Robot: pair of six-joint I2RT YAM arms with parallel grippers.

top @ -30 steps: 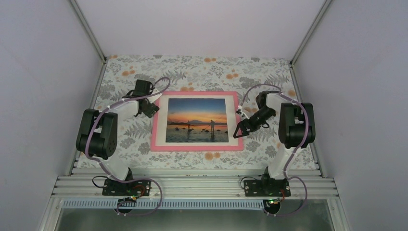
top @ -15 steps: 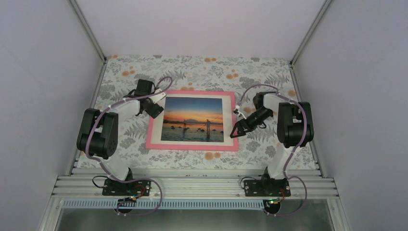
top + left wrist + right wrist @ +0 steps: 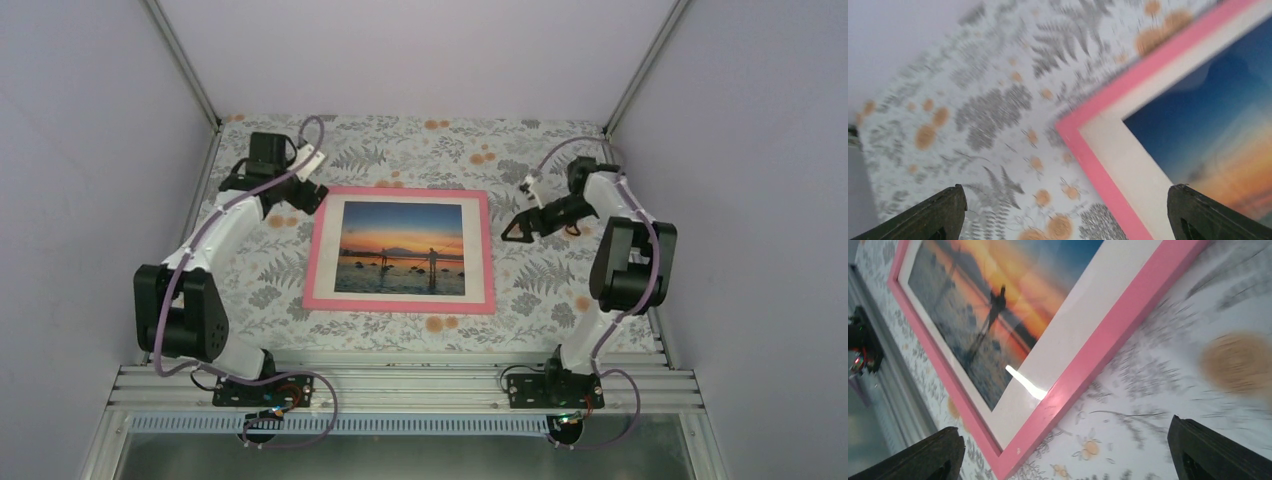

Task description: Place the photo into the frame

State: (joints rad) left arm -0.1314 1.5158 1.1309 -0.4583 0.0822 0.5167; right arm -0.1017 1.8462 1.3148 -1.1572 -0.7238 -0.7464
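Note:
The pink frame (image 3: 399,305) lies flat in the middle of the table. The sunset photo (image 3: 402,247) sits inside it, ringed by a white mat (image 3: 326,250). My left gripper (image 3: 308,198) hovers open off the frame's far left corner, holding nothing. The left wrist view shows that corner of the frame (image 3: 1098,175), the mat (image 3: 1133,155) and the photo's blue sky (image 3: 1208,115) between the spread fingertips (image 3: 933,215). My right gripper (image 3: 514,230) is open and empty, just right of the frame's right edge. The right wrist view shows the frame (image 3: 1088,365) and photo (image 3: 988,315).
A floral tablecloth (image 3: 560,160) covers the table. White enclosure walls (image 3: 90,150) close in the left, right and back sides. An aluminium rail (image 3: 400,385) with both arm bases runs along the near edge.
The frame with the photo slid slightly left, then stayed still. Both grippers drew back from its side edges, the left to the far left corner, the right further right and back.

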